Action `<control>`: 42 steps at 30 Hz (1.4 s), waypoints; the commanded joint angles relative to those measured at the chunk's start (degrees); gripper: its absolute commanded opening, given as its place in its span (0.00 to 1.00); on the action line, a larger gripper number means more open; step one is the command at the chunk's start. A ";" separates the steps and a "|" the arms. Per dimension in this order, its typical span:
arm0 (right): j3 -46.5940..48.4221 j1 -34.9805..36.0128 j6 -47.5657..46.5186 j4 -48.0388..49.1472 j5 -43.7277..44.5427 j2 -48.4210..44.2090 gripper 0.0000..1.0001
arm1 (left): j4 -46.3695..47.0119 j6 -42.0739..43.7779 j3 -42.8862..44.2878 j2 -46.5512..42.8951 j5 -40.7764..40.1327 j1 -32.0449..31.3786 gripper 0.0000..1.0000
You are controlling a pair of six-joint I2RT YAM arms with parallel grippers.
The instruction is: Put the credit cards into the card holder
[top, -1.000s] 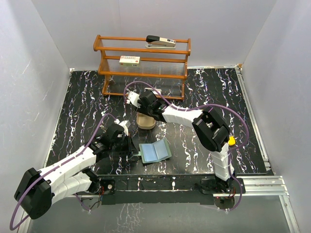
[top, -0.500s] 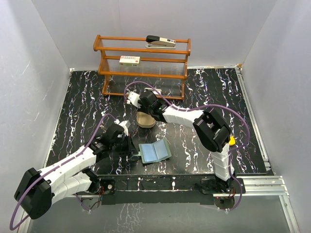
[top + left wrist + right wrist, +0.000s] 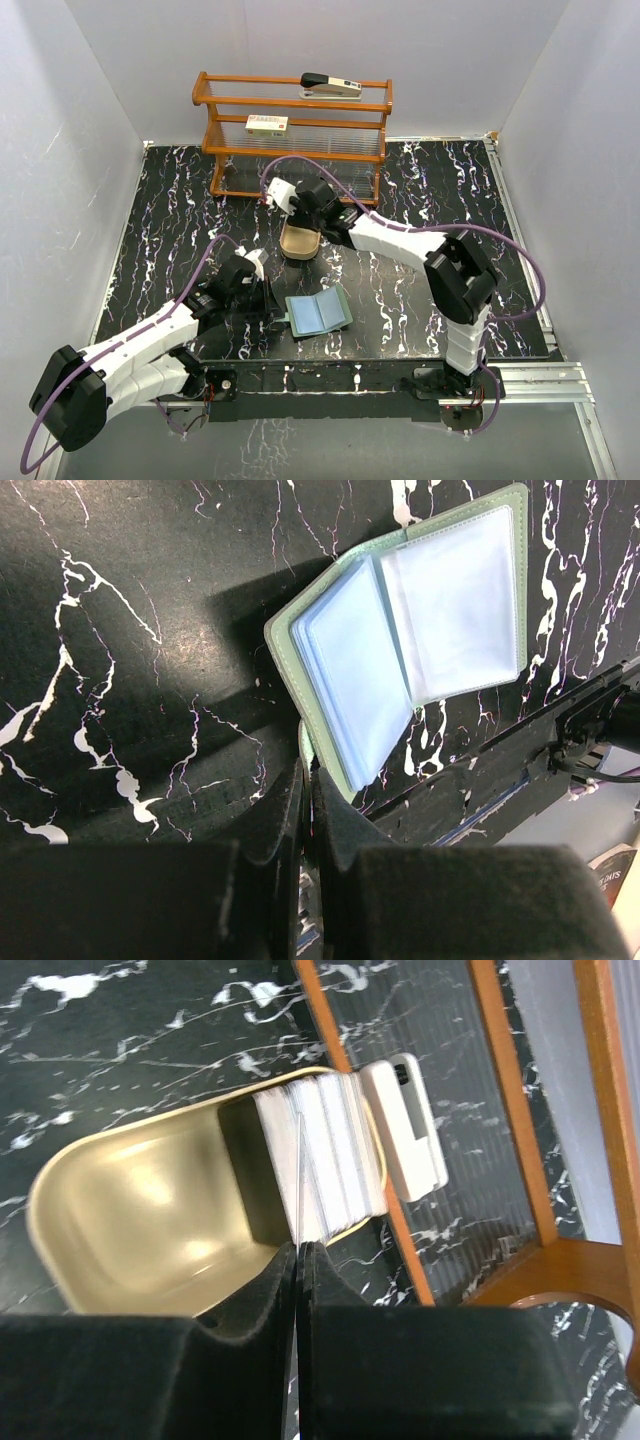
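Note:
The sage-green card holder (image 3: 318, 312) lies open on the black marbled table, its clear pockets (image 3: 400, 640) facing up. My left gripper (image 3: 268, 306) (image 3: 307, 772) is shut on the holder's green left edge, low over the table. The credit cards (image 3: 330, 1150) stand on edge as a stack at the far end of the tan oval tray (image 3: 298, 252) (image 3: 140, 1230). My right gripper (image 3: 299, 228) (image 3: 298, 1250) hangs over that tray, shut on the thin edge of one whitish card (image 3: 298, 1185) at the near side of the stack.
A wooden rack (image 3: 295, 135) stands at the back with a stapler (image 3: 330, 84) on top and a white labelled box (image 3: 267, 124) on its middle shelf. A small white box (image 3: 405, 1125) lies just beyond the tray, by the rack's foot (image 3: 560, 1260).
My right gripper has closed from part open onto a card in the tray, and its arm has shifted slightly back and right. The left arm and the card holder have stayed put.

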 commanded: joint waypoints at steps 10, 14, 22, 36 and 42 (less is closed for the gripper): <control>-14.20 2.68 35.64 -3.30 -13.31 -23.59 0.00 | 1.60 -1.51 -1.39 -0.46 -1.18 -0.28 0.00; -19.66 5.84 50.25 -6.27 -12.00 -28.28 0.00 | 0.12 -0.59 -1.78 -0.39 -3.14 -0.26 0.00; -31.10 6.68 68.63 -6.40 -15.39 -35.20 0.00 | 0.24 1.24 -2.15 1.10 -4.78 -0.26 0.00; -40.88 6.69 74.35 -1.75 -14.72 -34.21 0.00 | 1.48 2.45 -3.23 4.37 -5.27 -0.28 0.00; -43.49 6.69 76.26 2.28 -15.92 -34.21 0.00 | 2.61 1.95 -4.00 4.88 -4.78 -0.33 0.00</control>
